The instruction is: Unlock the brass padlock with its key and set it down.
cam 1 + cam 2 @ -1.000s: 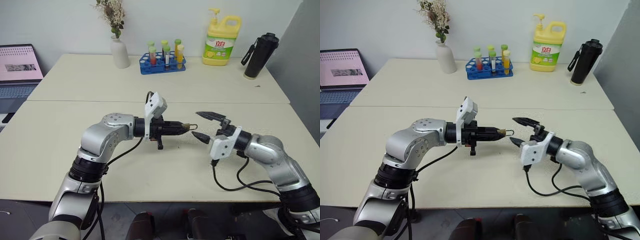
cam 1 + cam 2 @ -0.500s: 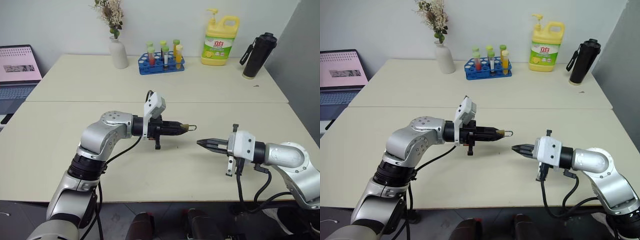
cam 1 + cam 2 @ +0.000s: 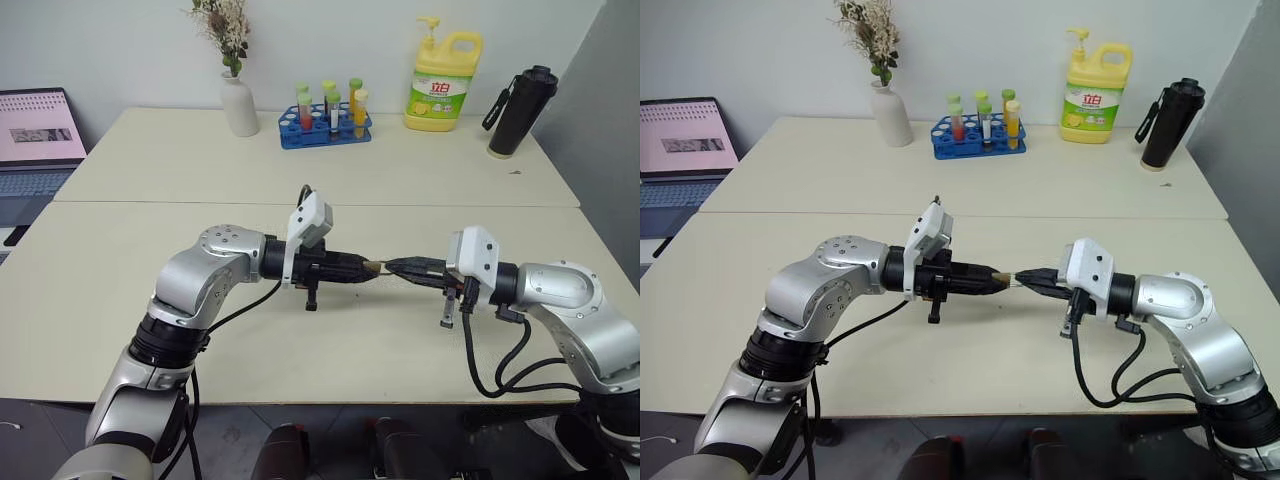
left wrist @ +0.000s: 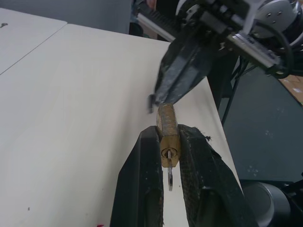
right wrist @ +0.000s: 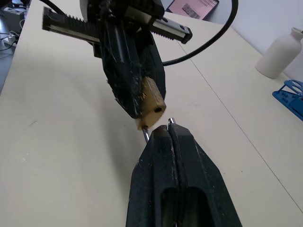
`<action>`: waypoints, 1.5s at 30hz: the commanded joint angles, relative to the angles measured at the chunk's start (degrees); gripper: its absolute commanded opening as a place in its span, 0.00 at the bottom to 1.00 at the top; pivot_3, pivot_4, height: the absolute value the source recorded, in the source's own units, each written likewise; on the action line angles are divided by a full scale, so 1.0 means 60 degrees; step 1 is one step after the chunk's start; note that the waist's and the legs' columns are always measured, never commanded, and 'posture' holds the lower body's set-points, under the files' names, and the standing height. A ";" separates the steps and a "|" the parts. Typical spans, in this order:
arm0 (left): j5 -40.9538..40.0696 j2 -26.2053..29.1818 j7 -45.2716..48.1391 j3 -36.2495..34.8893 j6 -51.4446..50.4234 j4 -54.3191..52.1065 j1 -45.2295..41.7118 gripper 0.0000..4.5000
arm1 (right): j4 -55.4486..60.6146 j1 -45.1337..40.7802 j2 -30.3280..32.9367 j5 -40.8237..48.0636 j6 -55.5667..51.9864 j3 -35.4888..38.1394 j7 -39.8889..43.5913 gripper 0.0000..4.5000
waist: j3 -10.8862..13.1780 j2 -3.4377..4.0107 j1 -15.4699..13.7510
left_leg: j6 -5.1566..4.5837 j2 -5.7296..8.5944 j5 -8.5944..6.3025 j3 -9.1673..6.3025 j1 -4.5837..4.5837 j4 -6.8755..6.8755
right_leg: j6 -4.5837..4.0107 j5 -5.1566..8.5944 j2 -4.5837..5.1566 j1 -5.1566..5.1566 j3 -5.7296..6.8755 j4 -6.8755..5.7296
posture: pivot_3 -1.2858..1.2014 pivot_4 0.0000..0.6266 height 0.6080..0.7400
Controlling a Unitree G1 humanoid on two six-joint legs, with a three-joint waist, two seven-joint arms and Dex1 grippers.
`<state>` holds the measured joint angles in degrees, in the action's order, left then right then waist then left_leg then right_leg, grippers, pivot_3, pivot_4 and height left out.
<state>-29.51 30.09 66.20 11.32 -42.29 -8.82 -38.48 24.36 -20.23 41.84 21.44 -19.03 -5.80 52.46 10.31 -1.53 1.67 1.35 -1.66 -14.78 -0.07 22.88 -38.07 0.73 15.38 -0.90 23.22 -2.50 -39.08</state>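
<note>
your left gripper (image 4: 166,142) holds the brass padlock (image 4: 167,133) tight above the desk (image 3: 300,340), and your right gripper (image 5: 161,130), its fingers pressed together, pinches the silver shackle (image 5: 146,134) at the padlock's end.

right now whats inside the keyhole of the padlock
A small silver key sits in the keyhole of the brass padlock, its bow hanging out. The blade is hidden inside the body, which the left gripper clamps.

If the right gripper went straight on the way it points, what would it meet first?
Probably the brass padlock, held in the left gripper. The right gripper, jaws shut on the shackle, points straight at it.
</note>
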 commanded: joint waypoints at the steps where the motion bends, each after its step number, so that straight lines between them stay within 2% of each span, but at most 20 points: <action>1: -0.0285 0.0105 0.0148 -0.0081 -0.0026 -0.0398 0.0008 0.04 | -0.0076 -0.0206 -0.0012 -0.0071 0.0371 0.0048 0.0290 0.00 | 0.0000 0.0000 0.0003 | 0.0000 -0.0001 0.0000 0.0000 0.0000 0.0000 | 0.0000 0.0000 0.0000 0.0000 0.0000 0.0000 | 0.52 0.24 1.00; 19: -0.0556 0.0338 0.0370 -0.0078 -0.0174 -0.0708 0.0145 0.04 | -0.0804 -0.0603 -0.0010 -0.0222 0.0834 -0.0367 0.1709 0.00 | 0.0000 0.0000 0.0000 | 0.0000 -0.0002 0.0000 -0.0003 0.0000 0.0000 | -0.0002 -0.0001 0.0000 0.0001 0.0002 0.0000 | 0.52 0.24 1.00; 45: -0.0779 0.0298 0.0265 -0.0115 -0.0404 -0.0732 0.0093 0.04 | -0.0606 -0.0292 0.0030 -0.0314 0.0576 -0.0486 0.1899 0.00 | 0.0000 0.0000 0.0001 | 0.0000 -0.0002 0.0000 -0.0003 0.0000 0.0000 | 0.0000 0.0000 0.0000 0.0001 0.0001 0.0000 | 0.52 0.24 1.00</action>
<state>-33.31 31.61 68.06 11.33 -44.79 -11.21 -37.34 18.71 -21.82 41.78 19.19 -15.72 -9.31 63.69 10.31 -1.53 1.67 1.35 -1.67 -14.78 -0.09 22.88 -38.07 0.73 15.38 -0.90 23.22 -2.49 -39.08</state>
